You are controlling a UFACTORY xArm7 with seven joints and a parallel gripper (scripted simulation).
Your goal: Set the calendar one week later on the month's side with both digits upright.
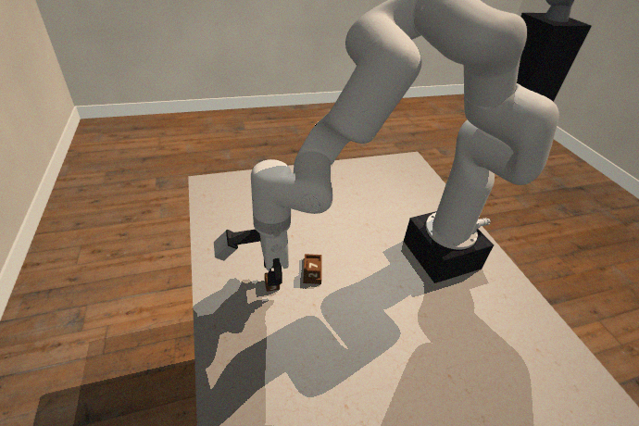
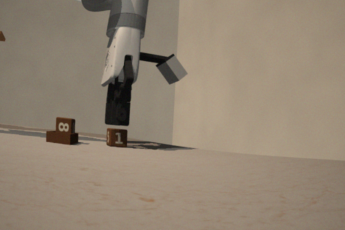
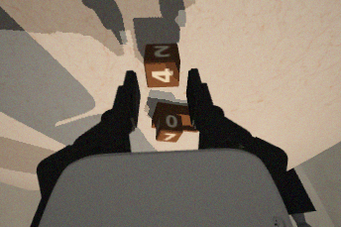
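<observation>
My gripper (image 1: 275, 276) (image 2: 117, 124) (image 3: 163, 81) is partly open and empty. Its fingertips hang just above a loose brown cube (image 1: 271, 287) (image 2: 117, 137) (image 3: 162, 66), with a small gap in the exterior view. That cube stands flat on the table. The wrist view shows a 4 on top, turned sideways, and a 2 on one side; the exterior view shows a 1 and part of another digit. The brown tray (image 2: 59, 138) (image 3: 186, 121) lies beside it, flat on the table. The other cube (image 1: 312, 269) (image 2: 65, 125) (image 3: 170, 122) sits in it, showing 7, 2, 8 and 0 on different faces.
The pale table top (image 1: 361, 194) (image 2: 167, 188) bears the tray and the loose cube. The black arm base (image 1: 447, 250) stands to the right in the top view. A grey block on a black bracket (image 2: 171, 69) sticks out from the wrist. Arm shadows cross the table.
</observation>
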